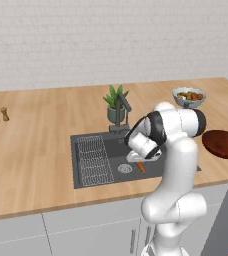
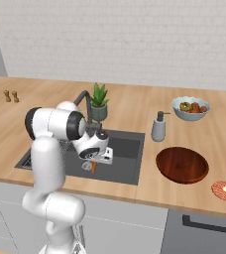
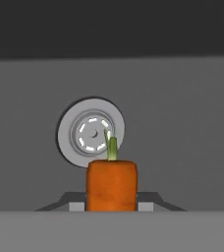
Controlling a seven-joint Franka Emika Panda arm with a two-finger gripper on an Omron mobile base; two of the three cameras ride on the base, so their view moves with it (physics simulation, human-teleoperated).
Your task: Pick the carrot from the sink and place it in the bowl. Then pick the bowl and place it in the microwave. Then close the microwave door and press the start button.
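1. The pincer (image 2: 93, 161) is partly closed on the carrot (image 3: 111, 184); in the hand view the orange body sits between the two tips, its green stub pointing toward the drain (image 3: 91, 133).
2. The carrot (image 1: 141, 167) hangs from the pincer over the sink (image 2: 127, 168), beside the drain and on the side away from the wire rack (image 1: 93, 160). It appears clear of the sink floor, though a light touch cannot be ruled out from these views.
3. So the first pick looks made, or nearly so. Nothing else is done.
4. The bowl (image 2: 182, 164) stands empty on the bench (image 2: 149, 111), just beside the sink on the side away from the rack, with a soap bottle (image 2: 159, 126) behind it and a fruit bowl (image 2: 190, 108) farther back from the sink.
5. Left to do: carry the carrot from the sink to the bowl and drop it in, move the bowl into the microwave, shut its door, press start.
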